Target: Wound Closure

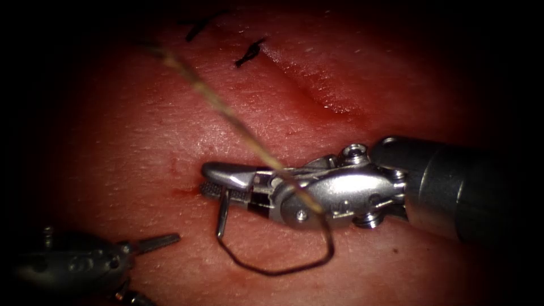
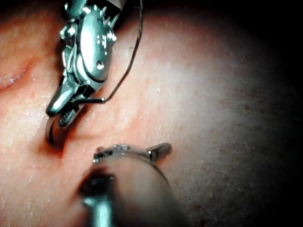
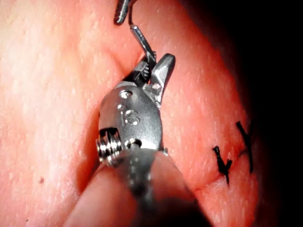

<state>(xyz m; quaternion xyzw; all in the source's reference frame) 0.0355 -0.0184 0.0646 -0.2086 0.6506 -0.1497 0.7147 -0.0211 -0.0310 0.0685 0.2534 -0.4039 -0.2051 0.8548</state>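
The right tool [image 1: 226, 181] comes in from the right and lies almost flat over the tissue [image 1: 141, 141], with its tip pointing to the left. Its jaws are clenched on the needle [image 1: 222, 214], and the grip is close to the needle's back end, where the thread [image 1: 226, 113] joins it. In the endoscope view only a short piece of steel hangs down from the jaws. In the left wrist view the needle [image 2: 51, 130] curves down from the jaws of the right tool [image 2: 66, 106] and its front part seems to go into the tissue [image 2: 213, 94], where a small fold and a reddish spot are; I cannot see the point itself.

From the needle's end the thread makes a dark loop [image 1: 283, 266] under the right tool, then it crosses over the tool's body and runs up and to the left, out toward the dark edge.

The left tool [image 1: 156, 242] waits low on the left, just beside the needle, and it holds nothing. Its jaws look spread open, but I cannot tell for sure. It is the nearer free tool: the needle lies up and to the right of its tip, with its long axis almost upright.

The cut [image 1: 317, 90] is further up and to the right of both tools, and two dark cut ends [image 1: 249, 54] of thread stand near its upper part.
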